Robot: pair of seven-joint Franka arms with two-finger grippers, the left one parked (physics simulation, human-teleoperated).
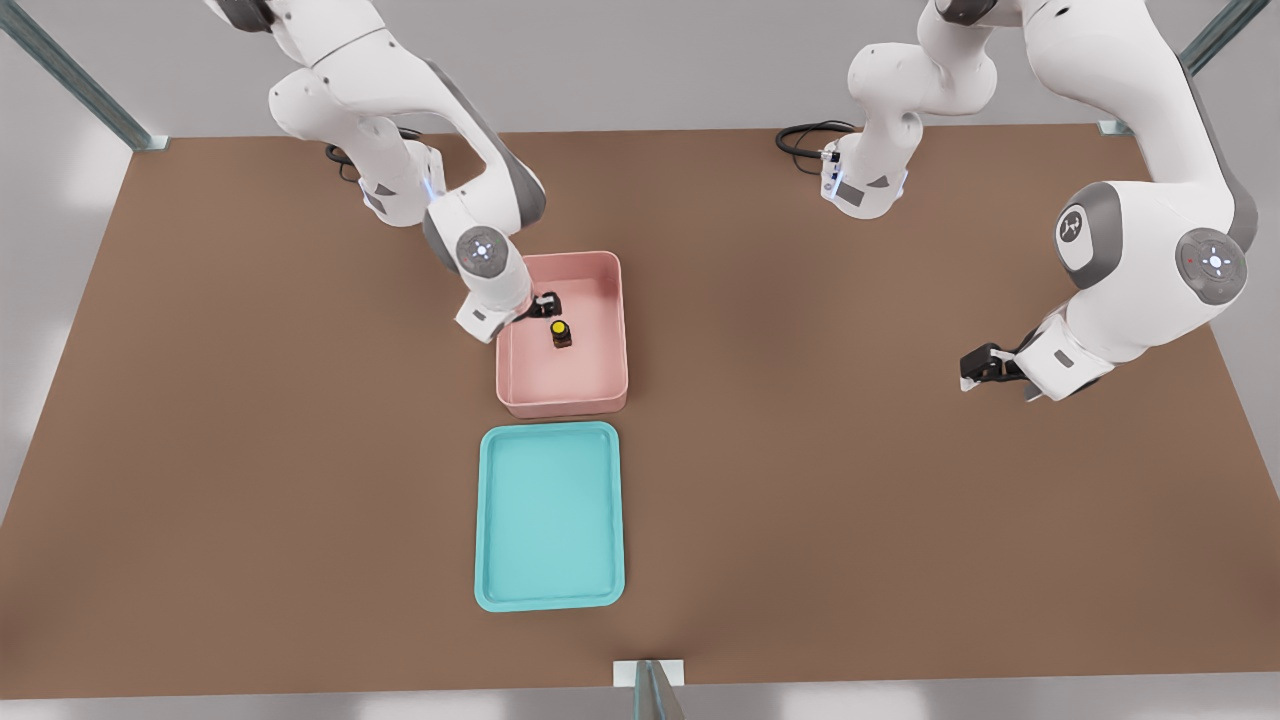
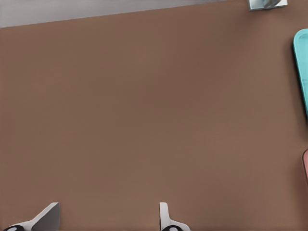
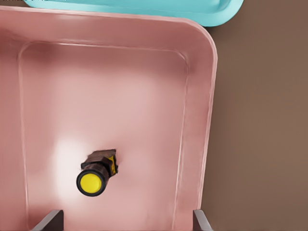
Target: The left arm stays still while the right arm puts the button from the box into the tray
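Gripper [image 1: 545, 303] spread wide, empty, hovering inside box [image 1: 615, 300] at button's [image 1: 561, 334] 11 o'clock, lining up the pick; tray [image 1: 548, 600] waits at box's 6 o'clock.

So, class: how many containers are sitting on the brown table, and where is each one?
2. The pink box lies mid-table with the button inside, the claw open over it. The teal tray lies just beyond its short end, nearer the camera. None appears hidden.
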